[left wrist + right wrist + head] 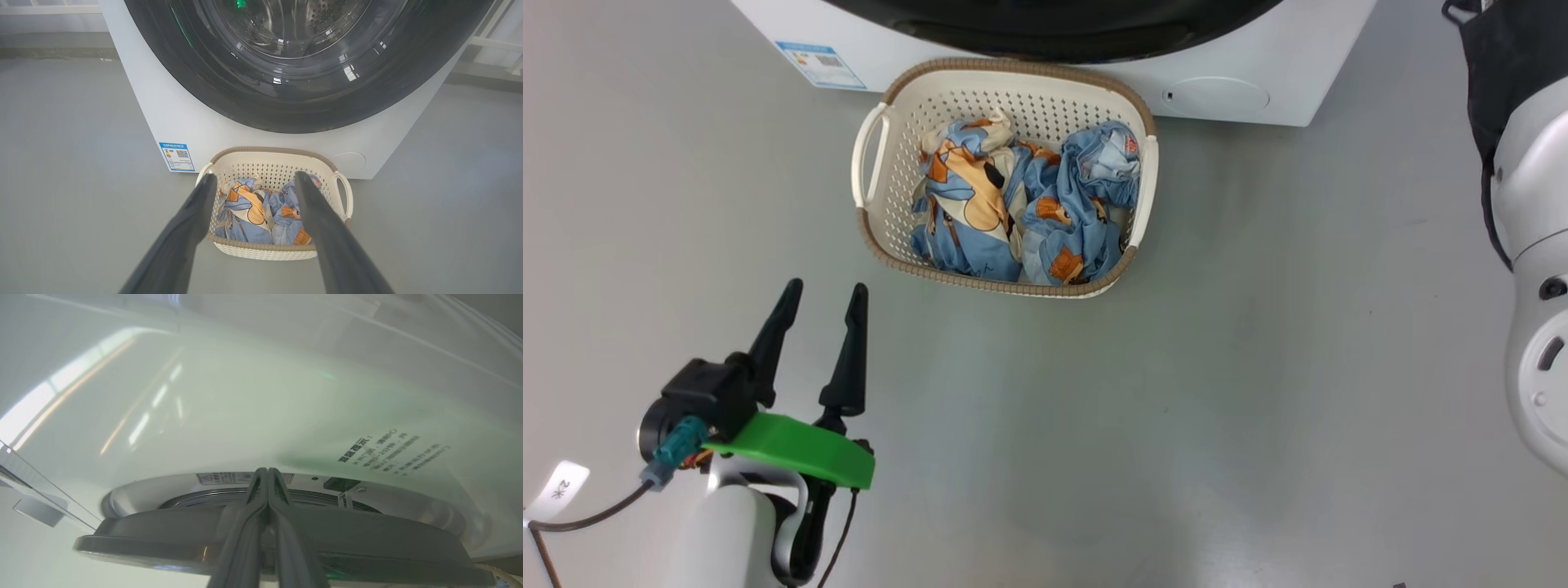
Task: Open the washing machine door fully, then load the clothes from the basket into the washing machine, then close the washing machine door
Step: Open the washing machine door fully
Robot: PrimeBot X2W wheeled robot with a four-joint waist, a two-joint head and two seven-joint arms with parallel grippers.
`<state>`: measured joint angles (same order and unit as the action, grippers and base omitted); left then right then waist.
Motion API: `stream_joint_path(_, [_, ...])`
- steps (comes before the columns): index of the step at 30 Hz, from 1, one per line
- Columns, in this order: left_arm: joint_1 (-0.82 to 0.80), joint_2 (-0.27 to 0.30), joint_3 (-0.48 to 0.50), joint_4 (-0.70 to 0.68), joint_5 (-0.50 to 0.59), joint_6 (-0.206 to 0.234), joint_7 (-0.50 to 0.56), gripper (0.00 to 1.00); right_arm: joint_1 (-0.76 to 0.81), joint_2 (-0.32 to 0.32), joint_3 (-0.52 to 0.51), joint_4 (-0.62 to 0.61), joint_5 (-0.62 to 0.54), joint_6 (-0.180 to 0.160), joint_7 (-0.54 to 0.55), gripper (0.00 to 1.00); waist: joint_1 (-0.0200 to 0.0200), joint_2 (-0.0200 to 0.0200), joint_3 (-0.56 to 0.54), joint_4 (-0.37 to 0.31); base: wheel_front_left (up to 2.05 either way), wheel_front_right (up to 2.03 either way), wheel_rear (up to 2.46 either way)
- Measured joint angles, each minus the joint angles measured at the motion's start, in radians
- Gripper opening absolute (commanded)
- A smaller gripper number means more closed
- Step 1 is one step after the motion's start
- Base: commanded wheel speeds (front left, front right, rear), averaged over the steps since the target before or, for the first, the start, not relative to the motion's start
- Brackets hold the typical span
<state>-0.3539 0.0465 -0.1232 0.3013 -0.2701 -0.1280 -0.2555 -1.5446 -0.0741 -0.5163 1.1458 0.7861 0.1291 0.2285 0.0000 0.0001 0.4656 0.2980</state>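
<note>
left gripper (pixel 825 287) hangs with jaws spread wide over the grey floor (pixel 1176 408), a little out from the washing machine (pixel 1258 49), fingers pointing toward it. right gripper (pixel 266 473) has its jaws pressed together at the dark rim of the washing machine door (pixel 367 535). the basket (pixel 870 220) sits just in front of the washing machine, below the door, with the clothes (pixel 1013 204) bundled inside.

The basket (pixel 1045 110) sits close before the washing machine (pixel 1298 49), open-topped, the clothes (pixel 1021 204) reachable from above; bare floor (pixel 1176 408) surrounds its other sides. The washing machine door (pixel 204 81) stands partly open.
</note>
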Motion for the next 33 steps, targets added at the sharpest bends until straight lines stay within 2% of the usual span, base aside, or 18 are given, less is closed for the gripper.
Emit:
stream_joint_path(15, [-0.024, -0.003, -0.012, 0.007, -0.010, 0.000, 0.000, 1.00, -0.080, -0.015, -0.051, 0.089, 0.008, 0.000, 0.088, 0.00, 0.0000, 0.0000, 0.048, 0.018, 0.00, 0.00, 0.00])
stream_joint_path(28, [-0.025, -0.006, -0.019, 0.008, -0.018, 0.000, 0.000, 1.00, -0.118, -0.048, -0.067, 0.128, -0.004, 0.000, 0.088, 0.00, 0.0000, 0.0000, 0.057, 0.032, 0.00, 0.00, 0.00])
stream_joint_path(33, [-0.026, -0.008, -0.021, 0.008, -0.018, 0.000, 0.000, 1.00, -0.130, -0.057, -0.073, 0.149, -0.043, 0.000, 0.088, 0.00, 0.0001, 0.0000, 0.063, 0.038, 0.00, 0.00, 0.00])
